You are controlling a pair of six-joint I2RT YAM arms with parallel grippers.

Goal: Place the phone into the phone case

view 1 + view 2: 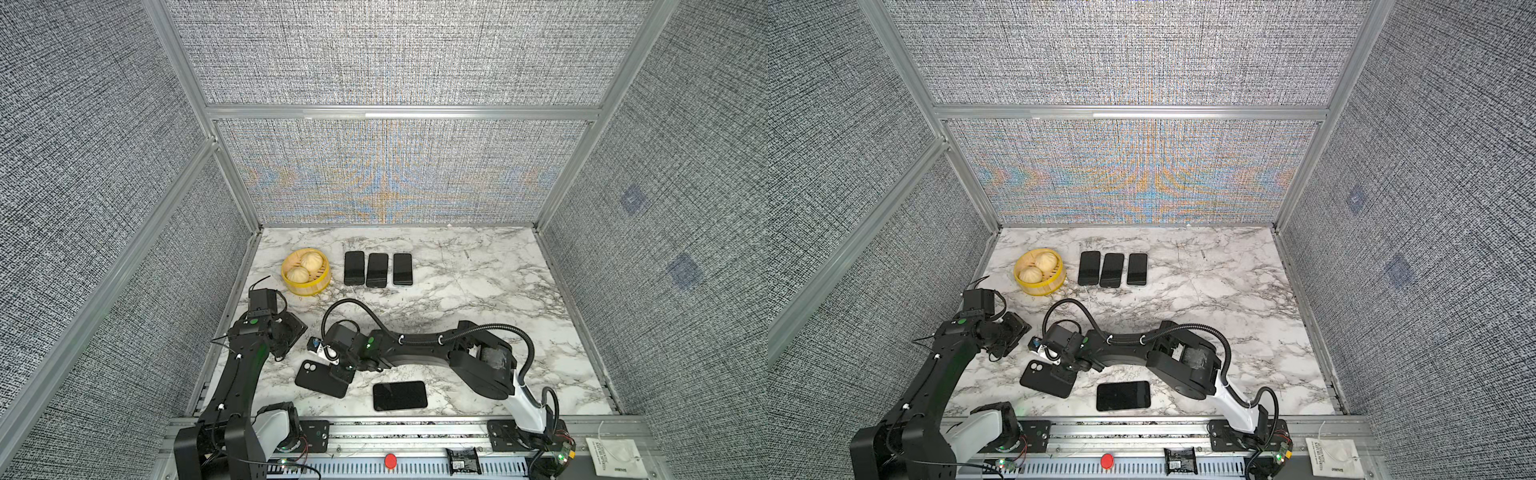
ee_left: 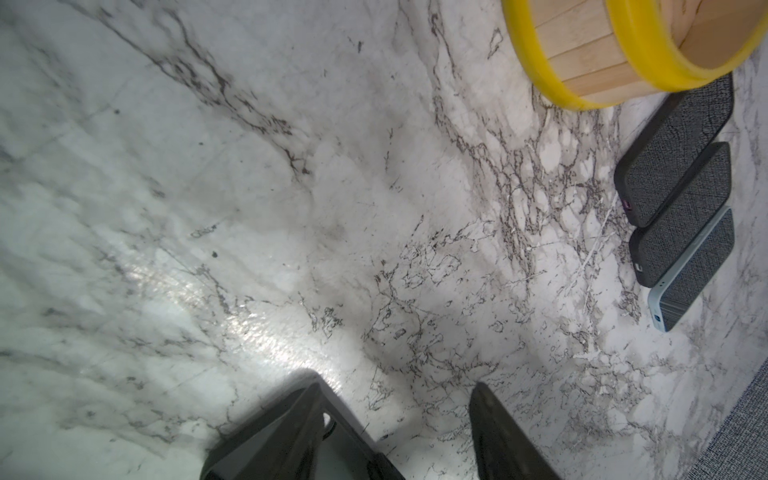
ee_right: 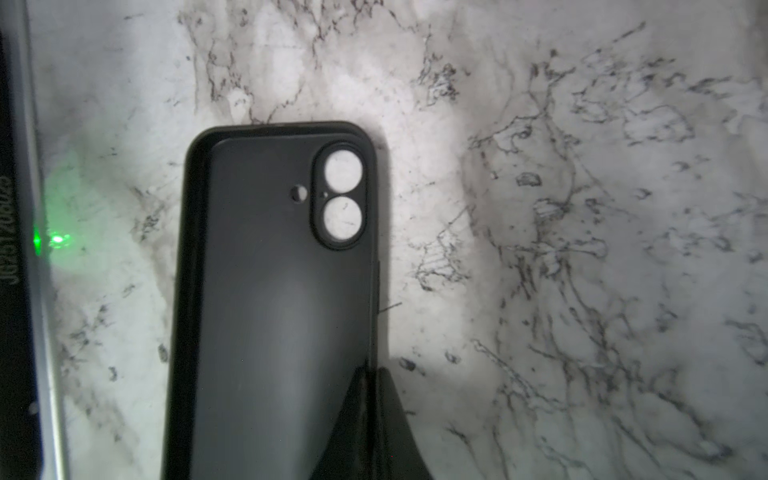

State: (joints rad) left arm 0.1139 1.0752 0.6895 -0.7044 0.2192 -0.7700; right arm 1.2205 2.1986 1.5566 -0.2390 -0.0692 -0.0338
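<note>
Pinching the side wall of the black rubbery phone case [image 3: 270, 291], my right gripper [image 3: 371, 374] has its jaws clamped there. The left gripper [image 2: 397, 386] hangs with jaws apart, empty. The glossy black phone [image 1: 400, 395] lies near on the marble bench [image 1: 478, 291]; next I'd fetch it.

Four phones [image 1: 354, 268] [image 1: 377, 270] [image 1: 402, 269] [image 1: 400, 395], two buns [image 1: 311, 261] [image 1: 298, 274], one basket [image 1: 307, 287], one case [image 1: 316, 382].

**Your two arms: current holdings**

Left arm [image 1: 243, 374]: you have it reaching forward along the left side, wrist turned toward the middle.
Left gripper [image 2: 397, 390]: tilted downward, jaws standing apart.
Right arm [image 1: 419, 353]: elbow folded at the right, forearm stretched low across the middle.
Right gripper [image 3: 374, 386]: yours points down, jaws pinched together on the side wall of the case [image 3: 270, 311].
</note>
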